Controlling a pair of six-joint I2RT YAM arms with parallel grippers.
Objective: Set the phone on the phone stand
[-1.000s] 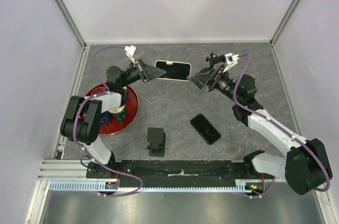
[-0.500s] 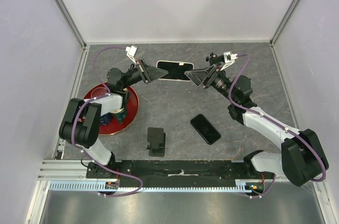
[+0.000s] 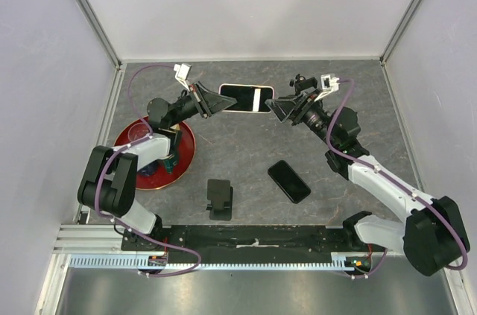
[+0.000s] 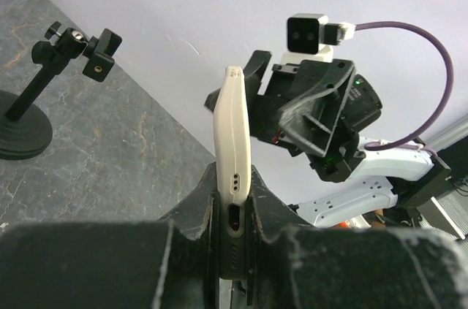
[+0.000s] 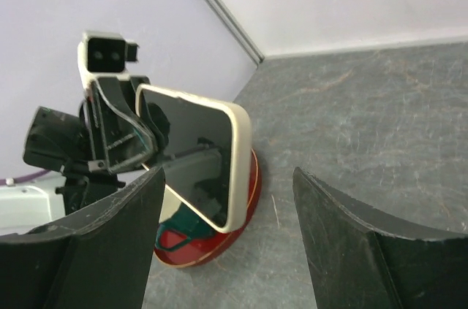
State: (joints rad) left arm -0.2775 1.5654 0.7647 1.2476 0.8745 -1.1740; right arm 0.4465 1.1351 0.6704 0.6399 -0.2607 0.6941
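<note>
Evidently I had the left gripper [image 3: 216,101] pinching the white-cased phone [image 3: 246,97] by one end, aloft toward 12 o'clock, apparently offering its free end to the right gripper [image 3: 276,109], whose fingers stood spread just beside it. The stand [image 3: 219,199] sat at 6 o'clock.
</note>
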